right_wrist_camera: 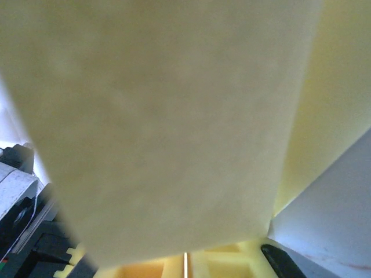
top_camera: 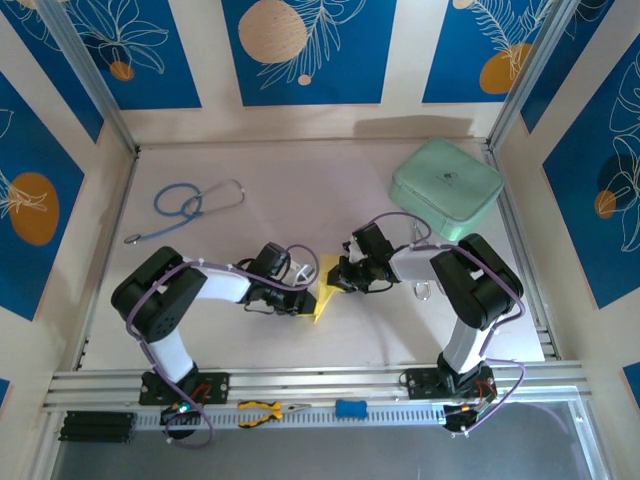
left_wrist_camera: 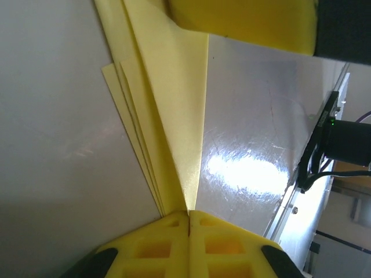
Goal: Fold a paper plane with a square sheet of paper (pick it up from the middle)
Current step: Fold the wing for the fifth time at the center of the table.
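Jaws first: my left gripper is pressed together on the near tip of the folded paper, whose layers run straight into the seam between the yellow pads. The right gripper is likewise closed, its pads meeting at the foot of a paper face that stands right against its camera. I judge it pinches the right side, partway along.

From above, both grips meet at the paper mid-table, between the two arms. That is well apart from the mint-green case at the far right and the stethoscope at the far left.

Several staggered edges fan out beside the crease in the left wrist view. I take this as a late fold being sharpened, with the dart not yet finished.

To do it well I would hold both pinches firm and draw the paper gently taut along the crease, not across it. I would then press the layers flat onto the table and check that the fanned edges line up before releasing either pinch.
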{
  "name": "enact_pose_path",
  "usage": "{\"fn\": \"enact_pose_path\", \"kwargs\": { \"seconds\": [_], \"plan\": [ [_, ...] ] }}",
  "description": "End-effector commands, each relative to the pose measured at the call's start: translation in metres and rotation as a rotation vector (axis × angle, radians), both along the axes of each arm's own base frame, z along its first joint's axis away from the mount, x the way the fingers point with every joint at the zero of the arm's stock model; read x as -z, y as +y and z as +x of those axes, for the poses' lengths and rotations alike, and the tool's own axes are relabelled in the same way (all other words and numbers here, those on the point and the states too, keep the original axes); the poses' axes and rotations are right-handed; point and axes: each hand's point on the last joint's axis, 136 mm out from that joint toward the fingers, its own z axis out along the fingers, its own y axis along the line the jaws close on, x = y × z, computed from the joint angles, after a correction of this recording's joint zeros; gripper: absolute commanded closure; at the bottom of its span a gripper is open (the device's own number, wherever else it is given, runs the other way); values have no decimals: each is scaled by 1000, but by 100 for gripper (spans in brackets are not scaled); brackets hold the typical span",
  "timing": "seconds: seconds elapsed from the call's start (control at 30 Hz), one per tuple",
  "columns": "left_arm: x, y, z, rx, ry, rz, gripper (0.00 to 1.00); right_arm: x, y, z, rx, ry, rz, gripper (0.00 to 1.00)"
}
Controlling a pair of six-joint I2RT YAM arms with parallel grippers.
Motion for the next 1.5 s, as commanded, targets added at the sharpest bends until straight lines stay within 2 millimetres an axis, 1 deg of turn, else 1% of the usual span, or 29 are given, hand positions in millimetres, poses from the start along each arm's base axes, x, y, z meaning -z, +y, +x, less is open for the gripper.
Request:
{"fn": "enact_pose_path", "kwargs": {
  "seconds": [0.0,0.07,0.1,0.13,0.17,0.23,0.3,0.5,0.53,0.57,0.6,0.67,0.7,0.73,0.87,0.9,0.93,0.97,1.07,1.2,1.23,1.33,1.4,1.47],
  "plan": [
    [14,17,-33,52,98,98,96,37,-30,-18,61,110,-174,89],
    [16,19,-34,55,102,110,97,38,-30,-18,62,113,-176,89],
    [16,18,-35,57,102,110,95,39,-30,-18,62,115,-177,89],
    [15,18,-35,58,100,109,89,39,-30,-19,62,116,-178,89],
    [15,17,-36,60,98,107,87,39,-30,-19,62,116,-178,89],
    [14,17,-36,65,96,105,90,39,-31,-18,63,115,-180,89],
    [15,16,-38,73,99,105,99,39,-31,-19,64,116,-181,89],
    [19,17,-41,84,105,129,100,40,-31,-18,68,117,-183,89],
    [20,18,-40,80,104,137,97,40,-31,-18,68,118,-184,89],
    [21,20,-41,77,101,149,90,40,-31,-19,69,120,-184,89],
    [21,21,-41,76,97,153,90,40,-31,-19,68,120,-185,89],
    [21,23,-41,73,95,162,90,40,-31,-19,70,121,-185,89],
    [21,24,-41,72,95,165,93,40,-32,-18,72,121,-187,89],
    [21,24,-43,75,96,163,100,41,-32,-18,73,121,-189,89],
    [20,23,-43,77,95,158,100,41,-32,-18,75,122,-191,89],
    [20,23,-44,75,97,160,98,41,-33,-18,77,122,-193,89],
    [18,24,-44,73,92,160,91,41,-33,-18,76,123,-192,89],
    [16,24,-43,70,83,160,87,41,-32,-18,76,122,-192,89],
    [8,27,-40,55,47,163,82,41,-32,-18,77,123,-191,89],
    [-9,26,-33,30,-10,143,83,41,-32,-18,75,125,-192,89],
    [-15,25,-29,18,-35,140,83,40,-32,-17,75,123,-191,89],
    [-41,18,-14,-18,-125,80,89,40,-32,-18,75,124,-191,89],
    [-58,7,-5,-21,-162,21,96,39,-31,-17,76,122,-188,89],
    [-71,-7,4,-21,-173,-46,96,39,-31,-17,77,123,-187,89]
  ]
}}
